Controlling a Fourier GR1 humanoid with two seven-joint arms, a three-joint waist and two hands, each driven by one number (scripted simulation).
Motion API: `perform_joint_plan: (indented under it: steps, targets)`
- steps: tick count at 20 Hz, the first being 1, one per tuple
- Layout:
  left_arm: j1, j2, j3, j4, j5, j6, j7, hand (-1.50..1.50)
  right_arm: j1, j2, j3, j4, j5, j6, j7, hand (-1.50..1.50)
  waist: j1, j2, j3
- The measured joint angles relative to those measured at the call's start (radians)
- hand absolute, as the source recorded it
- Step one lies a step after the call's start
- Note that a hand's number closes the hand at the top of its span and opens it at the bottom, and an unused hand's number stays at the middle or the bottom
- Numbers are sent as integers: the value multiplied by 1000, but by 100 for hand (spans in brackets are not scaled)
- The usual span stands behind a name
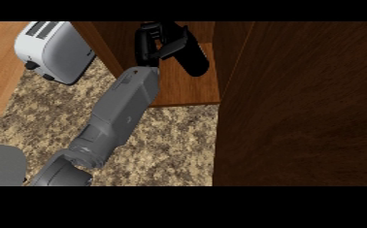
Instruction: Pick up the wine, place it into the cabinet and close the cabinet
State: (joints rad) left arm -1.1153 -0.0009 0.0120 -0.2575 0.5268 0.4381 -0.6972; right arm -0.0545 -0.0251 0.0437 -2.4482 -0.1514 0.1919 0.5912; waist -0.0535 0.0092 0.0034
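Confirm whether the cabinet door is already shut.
No. The cabinet door stands swung open at the right, and the hand with the wine bottle reaches onto the cabinet shelf.

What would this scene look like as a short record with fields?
bottle: dark wine bottle, lying tilted inside the cabinet
robot hand: left robot hand, fingers curled round the bottle
cabinet: wooden cabinet on the counter, open
door: cabinet door swung out at the right
toaster: white toaster left of the cabinet
counter: speckled stone counter
other hand: not visible
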Motion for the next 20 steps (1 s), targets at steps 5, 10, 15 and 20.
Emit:
perform_joint_plan:
  steps: [5, 10, 15, 20]
  targets:
    - [-12, 1, 16, 35, 3, -30, -33, 150, -5, 9, 23, 6, 4, -2, -3, -150, -3, 0, 2]
    - [-27, 4, 32, 77, -2, -24, -47, 150, -21, 6, 22, 7, 5, -6, 7, -150, -9, 5, 0]
    - [-33, 2, 31, 113, -22, -5, -51, -150, -23, 12, 35, 9, 9, -12, 4, -150, -9, 6, 0]
    - [-34, 4, 27, 137, -43, 34, -63, -150, -18, 8, 23, 8, 4, -6, -1, -150, -13, 8, 0]
